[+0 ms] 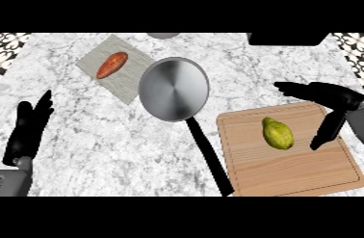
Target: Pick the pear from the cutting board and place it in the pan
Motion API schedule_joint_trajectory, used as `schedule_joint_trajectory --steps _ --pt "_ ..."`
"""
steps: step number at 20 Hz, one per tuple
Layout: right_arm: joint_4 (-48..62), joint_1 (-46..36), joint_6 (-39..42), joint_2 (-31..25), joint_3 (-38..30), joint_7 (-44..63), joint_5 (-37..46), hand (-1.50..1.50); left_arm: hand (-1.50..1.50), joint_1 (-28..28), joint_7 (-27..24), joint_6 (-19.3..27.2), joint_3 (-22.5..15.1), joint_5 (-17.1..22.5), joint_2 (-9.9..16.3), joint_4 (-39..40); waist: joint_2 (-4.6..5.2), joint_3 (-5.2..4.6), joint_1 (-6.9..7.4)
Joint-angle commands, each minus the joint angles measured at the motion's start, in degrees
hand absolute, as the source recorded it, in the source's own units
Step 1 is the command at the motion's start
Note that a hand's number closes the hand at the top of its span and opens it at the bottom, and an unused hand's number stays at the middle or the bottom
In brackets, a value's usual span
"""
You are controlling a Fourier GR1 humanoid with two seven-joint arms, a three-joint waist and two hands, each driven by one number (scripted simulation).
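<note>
We had our right hand (332,99) hovering over the far right part of the cutting board (284,169), fingers spread apart and holding nothing, thumb (327,131) hanging down toward the wood. The pear (277,133) lay on the board just to the left of that thumb, near it but not touching. The pan (174,89) sat well to the left of the hand, its long black handle (207,152) running back along the board's left edge. Our left hand (27,131) rested open at the far left, fingers up. We judged 2 risks from here: the pear is rounded, so a closing thumb might roll it aside; and carrying it leftward, we might clip the handle and shift the pan. A sweet potato (112,64) on a grey mat (117,68) lay beyond the pan, away from our path
</note>
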Motion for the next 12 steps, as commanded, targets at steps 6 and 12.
schedule_joint_trajectory --steps 6,12 --pt "0.7 1.5 0.9 3.3 0.1 -4.5 5.6 -1.5 0.0 1.4 1.2 -0.9 1.2 -2.2 -1.8 -2.4 -0.08 0.0 0.07" --pt "0.1 2.6 -0.1 4.1 -2.1 -5.5 7.1 -1.5 0.0 2.1 1.4 -3.7 4.0 -2.4 -0.6 -3.6 -0.11 -0.01 -0.09"
